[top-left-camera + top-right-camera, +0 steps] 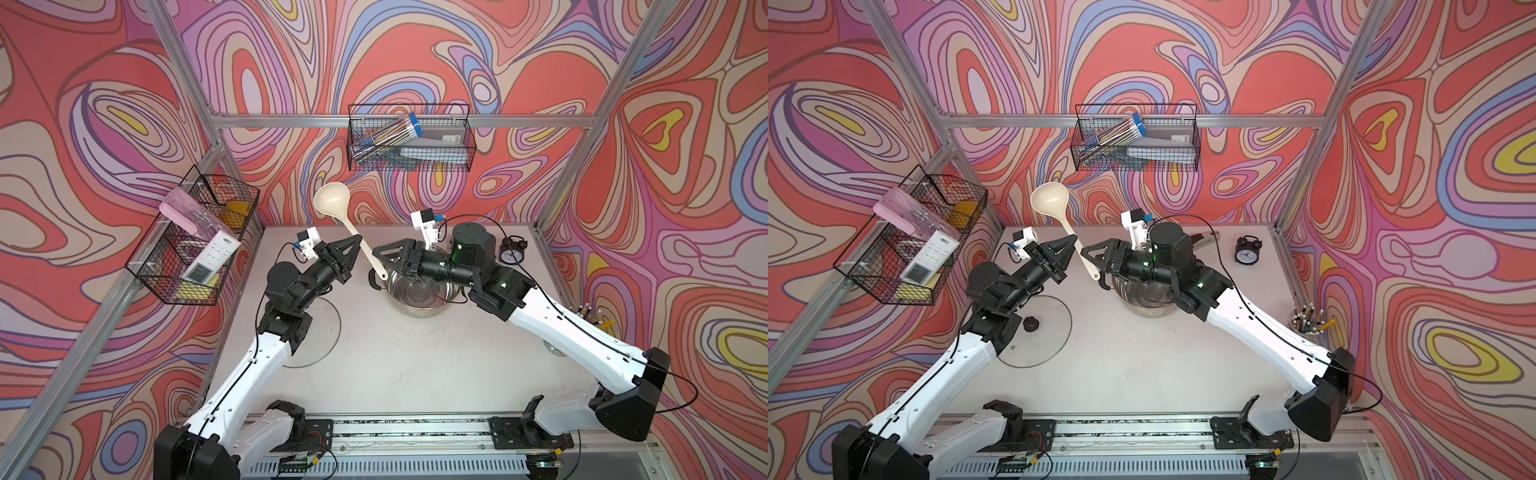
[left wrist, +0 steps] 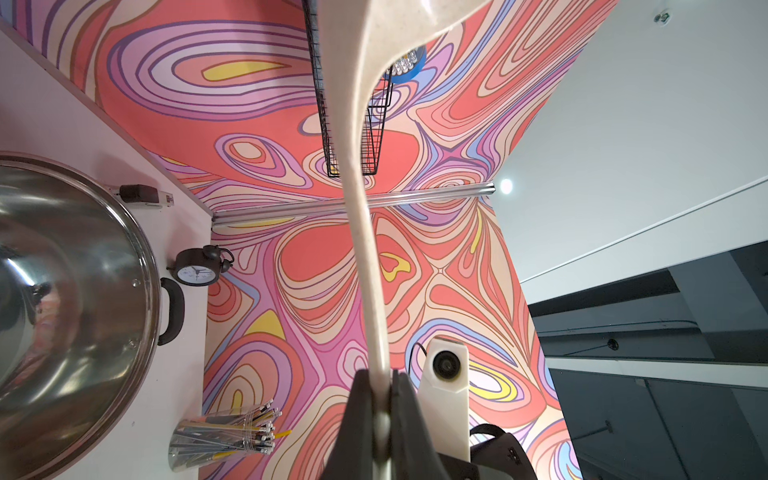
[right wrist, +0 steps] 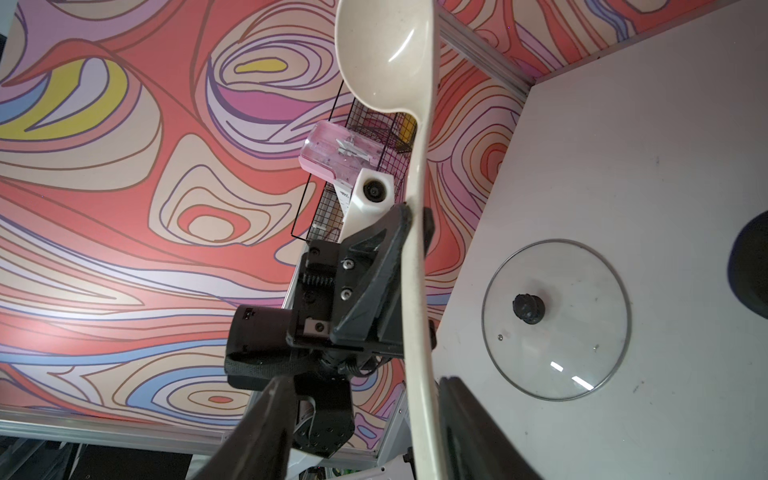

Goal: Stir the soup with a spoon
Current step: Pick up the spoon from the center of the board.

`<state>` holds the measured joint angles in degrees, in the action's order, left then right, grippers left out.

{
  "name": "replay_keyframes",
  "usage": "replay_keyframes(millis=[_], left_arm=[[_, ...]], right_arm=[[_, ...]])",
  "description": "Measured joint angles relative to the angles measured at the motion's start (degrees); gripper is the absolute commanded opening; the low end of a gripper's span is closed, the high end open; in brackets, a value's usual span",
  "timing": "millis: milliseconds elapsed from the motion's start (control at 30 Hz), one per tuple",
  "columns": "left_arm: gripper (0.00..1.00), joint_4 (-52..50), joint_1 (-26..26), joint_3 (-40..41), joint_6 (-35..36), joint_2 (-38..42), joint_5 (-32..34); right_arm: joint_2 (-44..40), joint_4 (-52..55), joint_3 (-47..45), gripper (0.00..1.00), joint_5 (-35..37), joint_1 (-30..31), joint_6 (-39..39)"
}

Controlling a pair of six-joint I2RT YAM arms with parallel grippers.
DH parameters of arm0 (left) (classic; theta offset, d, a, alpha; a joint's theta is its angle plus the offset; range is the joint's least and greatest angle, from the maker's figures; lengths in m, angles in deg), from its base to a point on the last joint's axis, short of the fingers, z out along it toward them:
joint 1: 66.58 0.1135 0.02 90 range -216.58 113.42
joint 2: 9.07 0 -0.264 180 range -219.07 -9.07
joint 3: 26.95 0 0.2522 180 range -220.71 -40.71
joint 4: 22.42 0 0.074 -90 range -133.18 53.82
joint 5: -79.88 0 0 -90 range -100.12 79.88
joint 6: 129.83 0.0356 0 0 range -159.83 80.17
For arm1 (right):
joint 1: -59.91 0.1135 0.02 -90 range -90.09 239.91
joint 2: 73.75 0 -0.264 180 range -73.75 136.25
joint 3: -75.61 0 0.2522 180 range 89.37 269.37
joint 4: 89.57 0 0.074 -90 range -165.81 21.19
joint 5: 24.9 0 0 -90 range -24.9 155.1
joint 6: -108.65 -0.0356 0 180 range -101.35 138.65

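Cream ladle [image 1: 351, 228] stands bowl-up over the open steel pot's [image 1: 415, 308] edge, our left gripper [image 1: 356, 240] pinching its handle, our right gripper [image 1: 379, 262] spread around the lower end. Lid [image 1: 1054, 332] lies aside; we judge stirring not yet begun.

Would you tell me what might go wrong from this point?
1. The left tool grips the ladle only by its slim handle, bowl high; it may pivot or slip.
2. The right tool is open around the handle's lower end, off-centre; closing might knock the ladle sideways.
3. If released early, the ladle could drop onto the pot.
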<state>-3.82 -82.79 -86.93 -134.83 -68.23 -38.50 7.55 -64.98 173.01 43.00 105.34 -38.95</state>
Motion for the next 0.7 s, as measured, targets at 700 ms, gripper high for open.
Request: replay_keyframes(millis=[700], left_arm=[[0.00,4.1,0.0,-0.6,-2.0,-1.0,-0.8]], right_arm=[[3.8,-5.1,-0.1,0.34,-8.0,0.0,-2.3]])
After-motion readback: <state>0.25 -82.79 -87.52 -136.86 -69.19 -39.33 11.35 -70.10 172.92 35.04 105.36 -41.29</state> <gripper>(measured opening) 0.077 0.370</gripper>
